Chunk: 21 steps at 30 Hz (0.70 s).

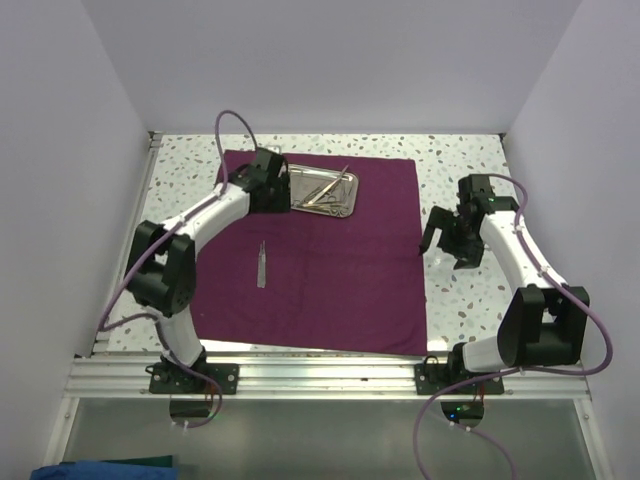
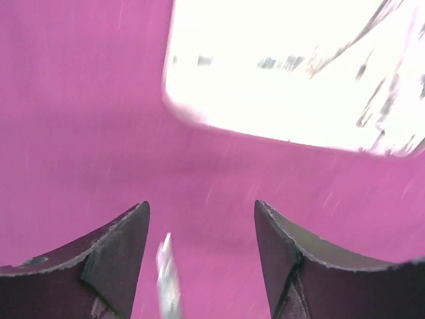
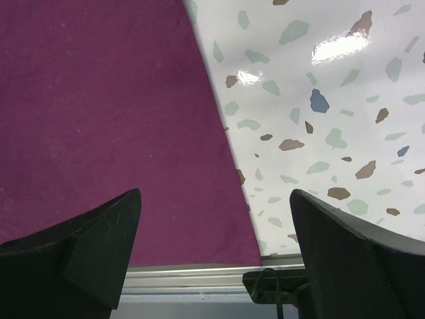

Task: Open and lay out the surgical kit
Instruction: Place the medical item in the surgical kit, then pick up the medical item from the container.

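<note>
The dark magenta-purple cloth (image 1: 330, 270) lies spread flat on the table. The shiny steel tray (image 1: 322, 192) sits on its far part and holds thin silver instruments (image 1: 330, 190), ring-handled scissors among them. One pair of silver tweezers (image 1: 262, 265) lies alone on the cloth. My left gripper (image 1: 280, 192) is open at the tray's left end. In the left wrist view (image 2: 201, 206) the tray (image 2: 279, 73) is glaring white ahead. A blurred silver tip (image 2: 168, 279) shows between the fingers, not gripped. My right gripper (image 1: 445, 240) is open and empty over the cloth's right edge (image 3: 216, 193).
The terrazzo tabletop (image 1: 470, 160) shows around the cloth. White walls close in the left, back and right. An aluminium rail (image 1: 320, 375) runs along the near edge and carries both arm bases. The rail also shows in the right wrist view (image 3: 192, 279).
</note>
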Available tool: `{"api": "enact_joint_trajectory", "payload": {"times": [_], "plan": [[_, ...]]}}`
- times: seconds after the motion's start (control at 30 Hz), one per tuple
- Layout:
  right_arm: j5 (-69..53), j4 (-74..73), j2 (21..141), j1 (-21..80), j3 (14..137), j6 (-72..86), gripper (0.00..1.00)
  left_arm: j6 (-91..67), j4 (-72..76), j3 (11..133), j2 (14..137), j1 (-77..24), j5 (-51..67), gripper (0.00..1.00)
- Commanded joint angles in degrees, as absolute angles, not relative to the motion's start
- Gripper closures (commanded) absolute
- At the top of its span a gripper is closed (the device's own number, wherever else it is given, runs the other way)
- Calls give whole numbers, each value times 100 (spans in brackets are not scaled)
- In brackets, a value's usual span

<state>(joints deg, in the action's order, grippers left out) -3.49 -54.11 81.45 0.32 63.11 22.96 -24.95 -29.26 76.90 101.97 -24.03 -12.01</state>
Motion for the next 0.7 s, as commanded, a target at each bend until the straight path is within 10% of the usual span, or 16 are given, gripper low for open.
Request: {"api": "enact_joint_trajectory", "payload": {"times": [0.0,0.37,0.67], "plan": [[-211,-5555,7901,44,6346,2241,2,-2023,-2777,8980,10967,-2347,-1239,33],[-9,-5941,7840,44,6407,2188,2,-1767,-2821,12468,13989,-2285,-774,37],[106,-6108,8077,44,6583,2215,2,-1802,-2470,12885,14853,-2224,-879,42]]}}
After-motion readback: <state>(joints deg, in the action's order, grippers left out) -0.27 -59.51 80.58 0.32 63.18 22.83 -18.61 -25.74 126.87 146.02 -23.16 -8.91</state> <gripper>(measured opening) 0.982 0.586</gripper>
